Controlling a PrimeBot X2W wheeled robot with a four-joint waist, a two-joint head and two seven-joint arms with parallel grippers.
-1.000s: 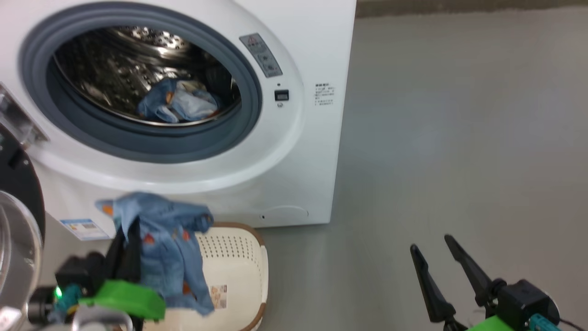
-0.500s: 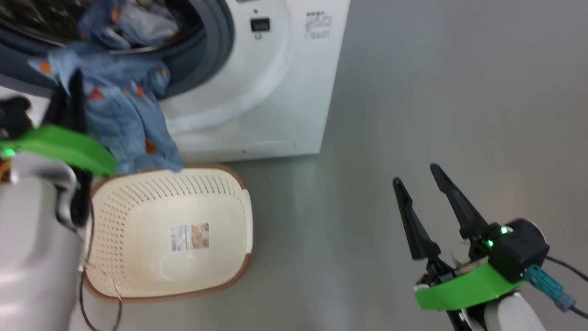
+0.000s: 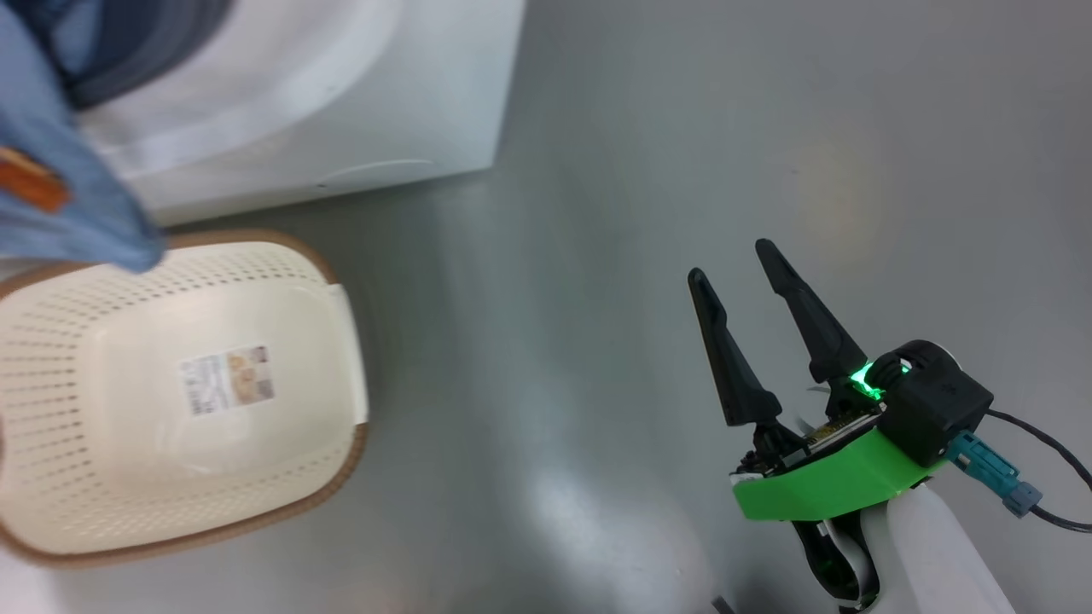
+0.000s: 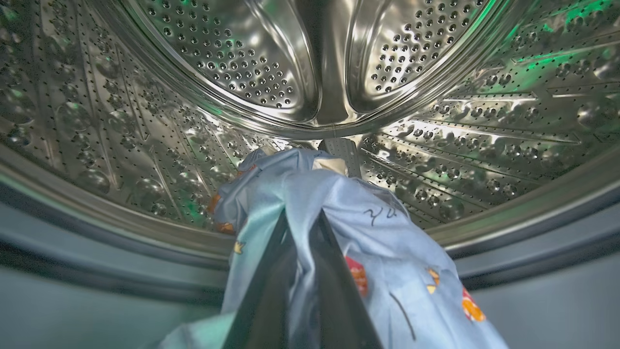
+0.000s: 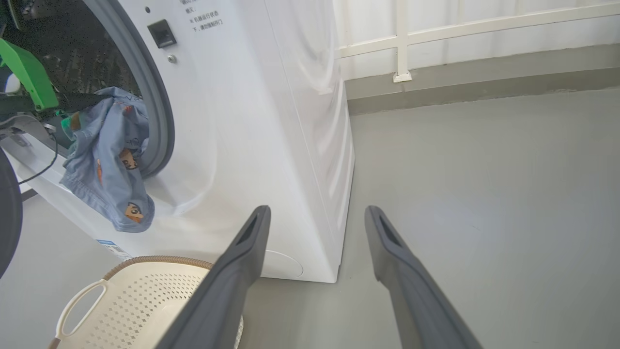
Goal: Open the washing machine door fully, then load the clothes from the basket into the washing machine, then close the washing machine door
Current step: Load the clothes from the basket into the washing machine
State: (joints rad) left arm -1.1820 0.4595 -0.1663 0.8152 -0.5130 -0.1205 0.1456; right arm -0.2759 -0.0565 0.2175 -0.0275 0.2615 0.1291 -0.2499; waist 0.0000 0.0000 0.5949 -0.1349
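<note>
Loading is in hand. The left gripper (image 4: pixel 300 215) has its dark fingers pinched shut on the soft, orange-patched light blue clothes (image 4: pixel 387 252). These drape limply over both fingers and bunch just past the tips, at the mouth of the shiny perforated steel drum (image 4: pixel 218 63) of the white boxy washing machine (image 5: pixel 271 121). A tail hangs below the fingers, over the grey-blue rubber gasket (image 4: pixel 97 271). Next, I judge, the fingers must push deeper before parting, so the loose fabric clears that lip. The right gripper (image 3: pixel 729 258) hovers with fingers spread wide, holding nothing. The cream perforated plastic basket (image 3: pixel 341 358), brown-rimmed, sits well apart to their left, apparently empty.
</note>
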